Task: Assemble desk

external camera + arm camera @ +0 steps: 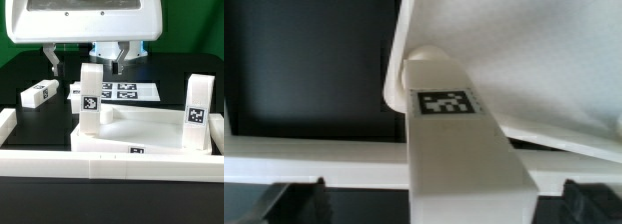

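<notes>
Lying mid-table, rim up: top (pixel 150 130). Standing upright in its corners: leg (pixel 90 98) at 9 o'clock in the exterior view, second leg (pixel 197 108) at 3 o'clock. Lying flat, farther out toward 9 o'clock: loose leg (pixel 38 93).

Probably lining up to grasp and twist the leg (pixel 452 140) home. Best done by descending straight, with the leg centred between the fingers (pixel 287 200), closing on its flat sides and not tilting it in the socket.

Hovering above the 9 o'clock leg: pincer (pixel 118 64), jaws spread wide apart, holding nothing, touching nothing.
</notes>
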